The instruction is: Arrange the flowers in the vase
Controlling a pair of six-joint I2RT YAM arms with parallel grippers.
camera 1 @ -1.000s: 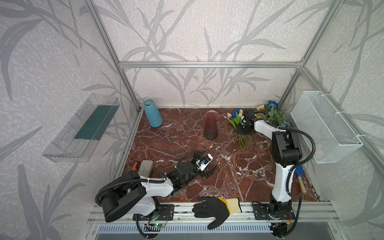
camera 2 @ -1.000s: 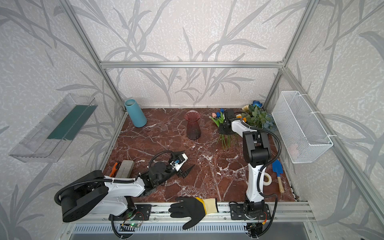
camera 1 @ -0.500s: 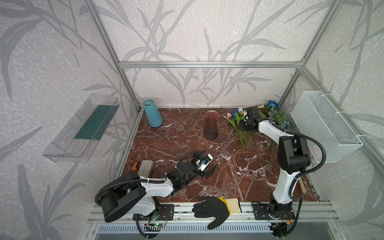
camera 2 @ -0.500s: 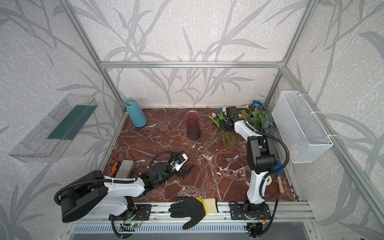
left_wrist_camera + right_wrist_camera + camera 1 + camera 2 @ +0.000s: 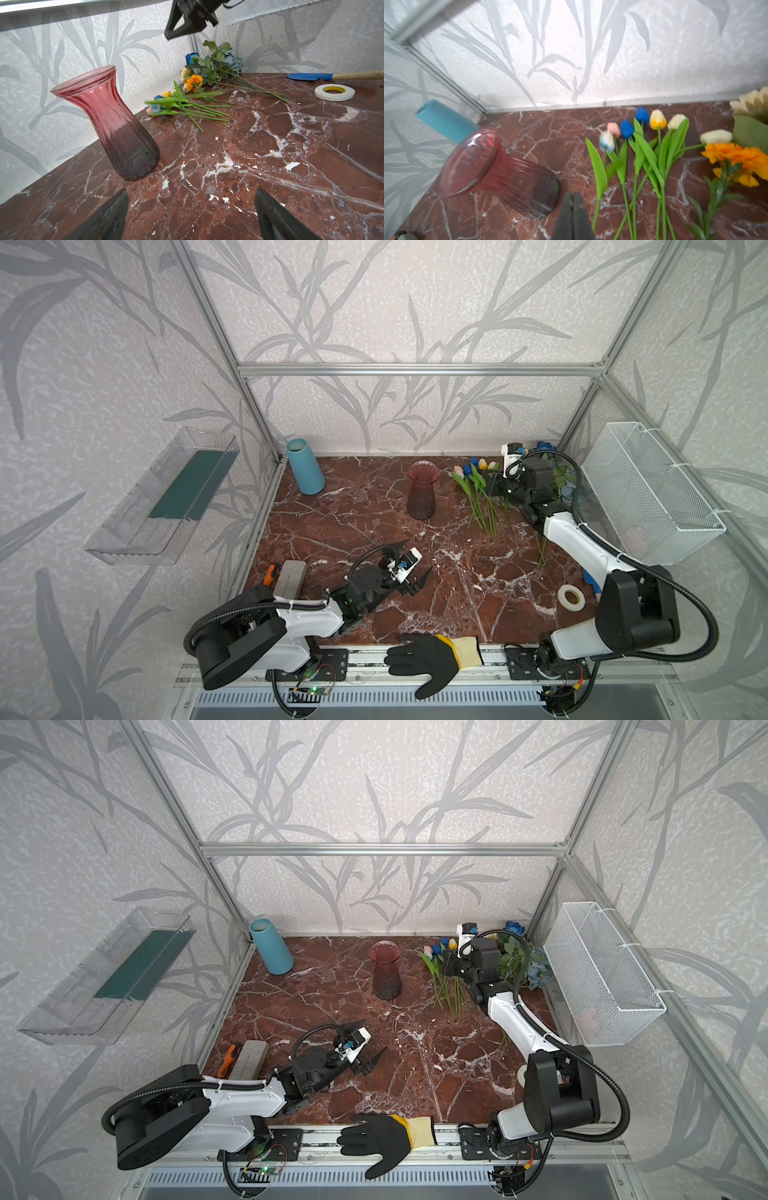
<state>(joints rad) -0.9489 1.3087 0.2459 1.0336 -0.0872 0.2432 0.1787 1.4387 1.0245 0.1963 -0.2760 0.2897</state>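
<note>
The right arm (image 5: pixel 582 539) has been dropping its elbow forward and down; the left arm (image 5: pixel 307 614) is keeping still. The left gripper (image 5: pixel 191 193) is idling over the table (image 5: pixel 457 593), jaws gaping wide on nothing. The pink glass vase (image 5: pixel 423 489) is standing empty. The tulips (image 5: pixel 478 489) are lying beside it. The right gripper (image 5: pixel 573 216) is hanging close by them, jaws pressed together, empty. The marigold (image 5: pixel 194 82) and dusty-blue rose bunch (image 5: pixel 538 971) are waiting in the corner. Every flower is still awaiting placing, I'd judge.
</note>
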